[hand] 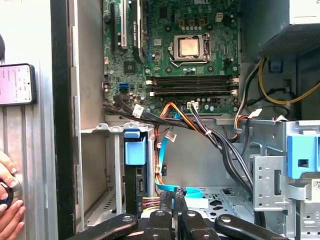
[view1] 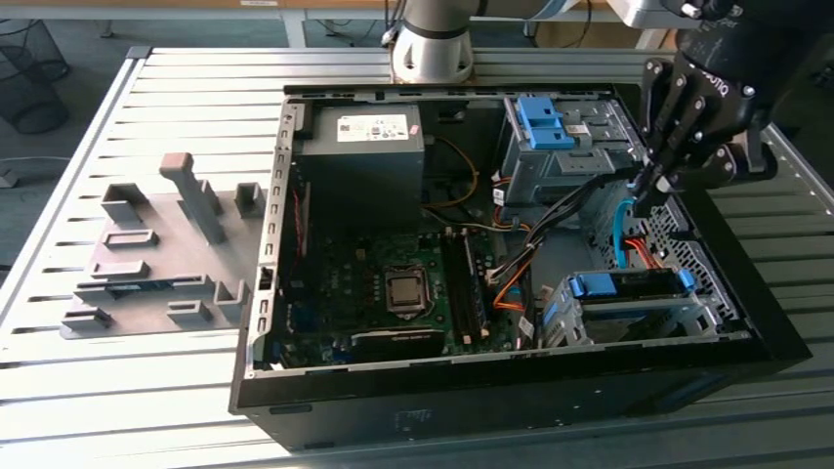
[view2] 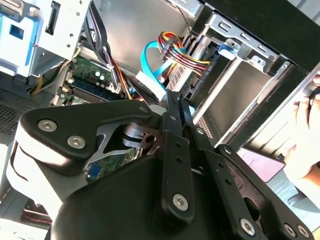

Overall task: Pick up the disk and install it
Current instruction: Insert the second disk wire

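The disk (view1: 544, 121), silver in a bright blue caddy, sits in the near drive bay at the lower right of the open computer case (view1: 268, 293); its blue edge (hand: 302, 159) also shows in the first wrist view. My black gripper (view1: 647, 191) hangs inside the case between that bay and the far grey drive cage, which carries a fixed blue bracket (view1: 630, 284). The fingers (hand: 176, 206) are nearly closed, right at a light-blue cable (hand: 167, 189); whether they pinch it is unclear. In the second wrist view the fingertips (view2: 174, 107) nearly meet.
Bundles of black and coloured cables (view1: 521, 256) cross the case floor beside the motherboard (view1: 391, 283). A grey power supply (view1: 365, 147) fills the far corner. A grey fixture (view1: 156, 254) lies on the slatted table. A person's hand (hand: 7, 200) and a phone (hand: 16, 83) are just outside the case wall.
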`<action>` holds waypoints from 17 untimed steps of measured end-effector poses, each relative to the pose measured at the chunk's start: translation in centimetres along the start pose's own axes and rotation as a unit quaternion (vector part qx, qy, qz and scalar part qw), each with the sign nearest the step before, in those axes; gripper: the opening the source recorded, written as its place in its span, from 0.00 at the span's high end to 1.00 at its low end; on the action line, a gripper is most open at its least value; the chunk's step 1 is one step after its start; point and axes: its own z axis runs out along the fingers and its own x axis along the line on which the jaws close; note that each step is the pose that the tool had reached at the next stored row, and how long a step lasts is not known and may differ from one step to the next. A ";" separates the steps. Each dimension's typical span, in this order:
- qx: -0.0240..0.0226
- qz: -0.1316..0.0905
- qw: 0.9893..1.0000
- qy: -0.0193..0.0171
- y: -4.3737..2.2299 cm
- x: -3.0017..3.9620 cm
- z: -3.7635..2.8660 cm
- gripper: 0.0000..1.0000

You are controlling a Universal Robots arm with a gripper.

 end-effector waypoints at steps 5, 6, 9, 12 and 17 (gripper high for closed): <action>0.001 0.007 1.000 0.003 0.05 -0.30 0.20 0.83; 0.001 0.008 1.000 0.005 0.05 -0.32 0.24 0.83; 0.002 0.008 1.000 0.011 0.12 -0.35 0.32 0.81; 0.004 0.007 1.000 0.023 0.19 -0.43 0.38 0.75; 0.004 0.007 1.000 0.030 0.23 -0.71 0.62 0.75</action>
